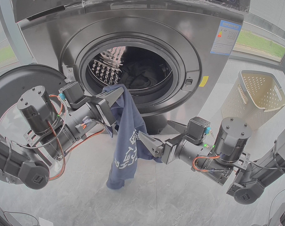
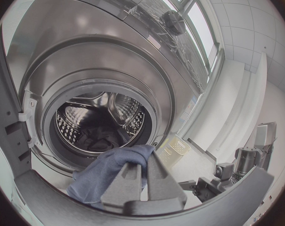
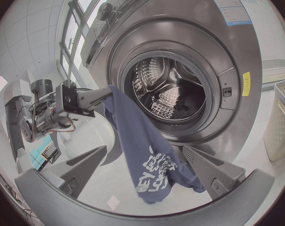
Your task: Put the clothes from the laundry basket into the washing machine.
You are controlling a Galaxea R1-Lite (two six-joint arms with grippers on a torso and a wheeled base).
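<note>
The washing machine (image 1: pixel 192 47) stands with its round opening uncovered, and dark clothes (image 1: pixel 142 76) lie in the drum (image 3: pixel 167 88). My left gripper (image 1: pixel 119 92) is just in front of the opening's lower left rim, shut on the top of a navy blue T-shirt (image 1: pixel 126 135) with white print. The shirt hangs from it above the floor. My right gripper (image 1: pixel 154 127) is lower, level with the shirt's middle and to its right. It is open, and in the right wrist view the hanging shirt (image 3: pixel 139 132) falls between its spread fingers (image 3: pixel 86 164).
The machine's door (image 1: pixel 20 79) is swung wide to the left, behind my left arm. A cream laundry basket (image 1: pixel 258 94) leans on the floor to the machine's right, with nothing showing inside. Grey tiled floor lies in front.
</note>
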